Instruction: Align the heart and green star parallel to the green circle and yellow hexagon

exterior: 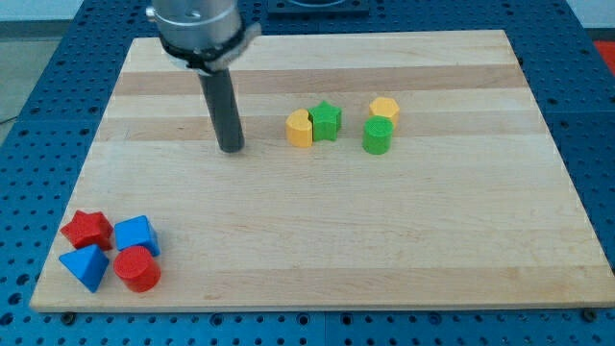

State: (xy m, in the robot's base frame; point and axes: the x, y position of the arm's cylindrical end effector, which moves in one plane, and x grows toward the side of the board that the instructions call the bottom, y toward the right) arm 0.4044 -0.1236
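Observation:
A yellow heart (300, 128) lies on the wooden board, touching the green star (327, 120) on its right. Further right, the yellow hexagon (384, 110) sits just above the green circle (378, 136), the two touching. My tip (232, 149) rests on the board to the left of the heart, about one rod-width and a half away from it, touching no block.
At the view's bottom left stand a red star (87, 229), a blue block (135, 234), a blue triangle (86, 266) and a red cylinder (137, 269), clustered near the board's (317, 259) corner. A blue perforated table surrounds the board.

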